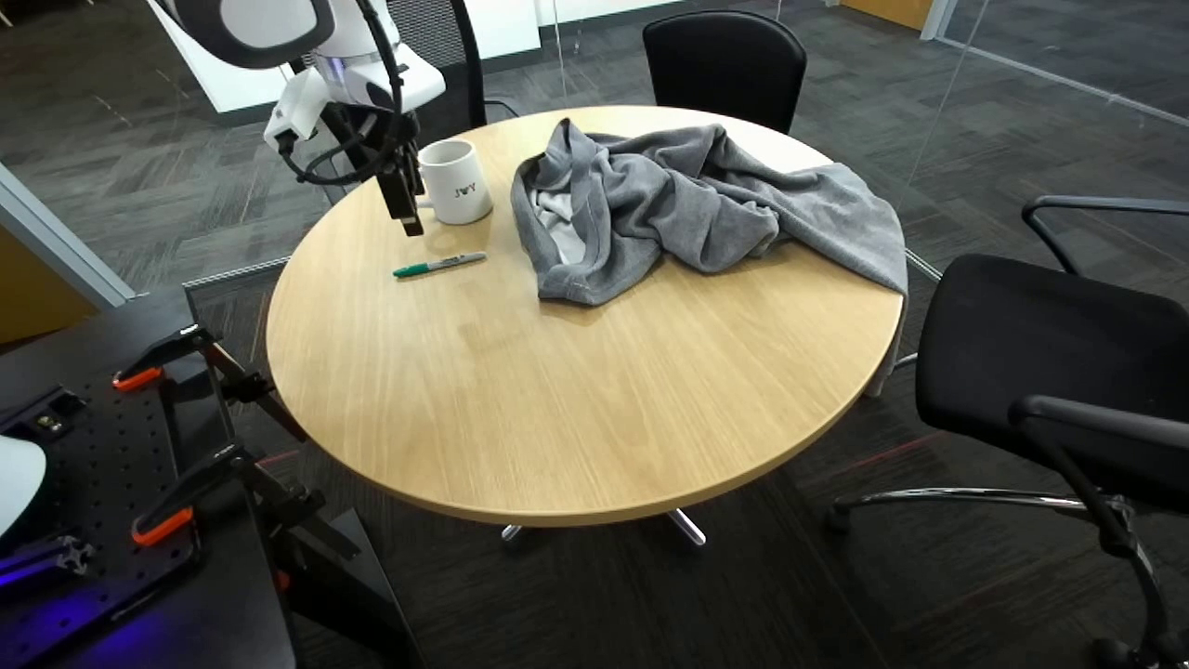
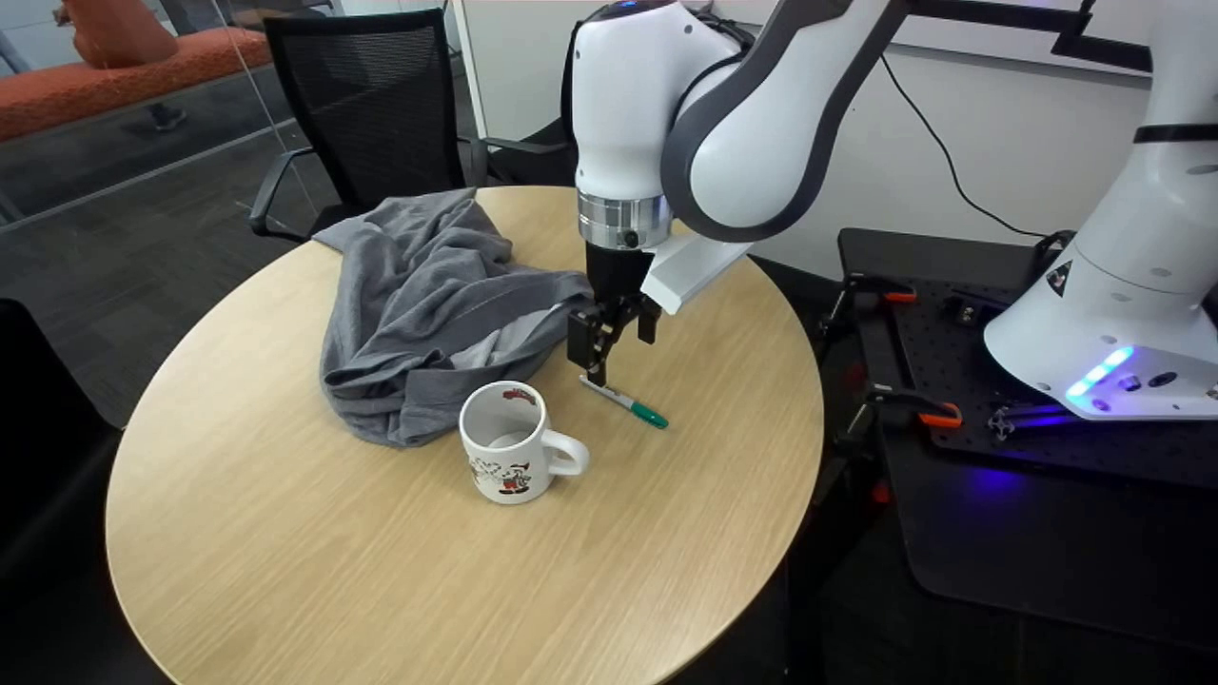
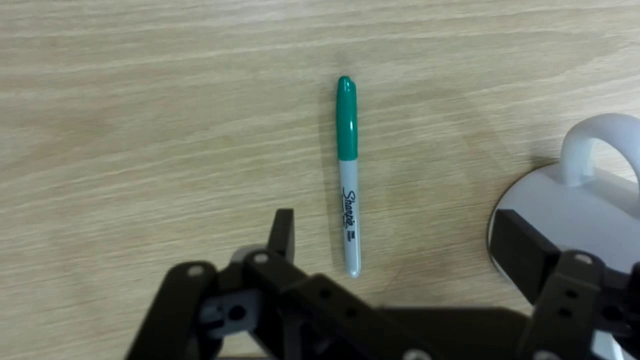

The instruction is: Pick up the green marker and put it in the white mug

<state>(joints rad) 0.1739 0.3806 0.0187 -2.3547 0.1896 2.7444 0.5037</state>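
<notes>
The green marker with a grey barrel lies flat on the round table, in both exterior views (image 1: 439,266) (image 2: 623,401) and in the wrist view (image 3: 348,175). The white mug stands upright beside it, in both exterior views (image 1: 455,182) (image 2: 500,452). In the wrist view the mug (image 3: 565,205) is at the right edge, partly behind the right finger. My gripper (image 3: 395,212) is open and empty above the table. In the wrist view the marker's barrel end lies between the fingers, nearer the left one, and its green cap points away. The gripper also shows in an exterior view (image 2: 621,356).
A crumpled grey cloth garment (image 1: 678,200) lies on the round wooden table (image 1: 576,409), close to the mug and marker. Black chairs (image 1: 1059,353) stand around the table. The robot's base stands on a black side table (image 2: 1028,514) with clamps.
</notes>
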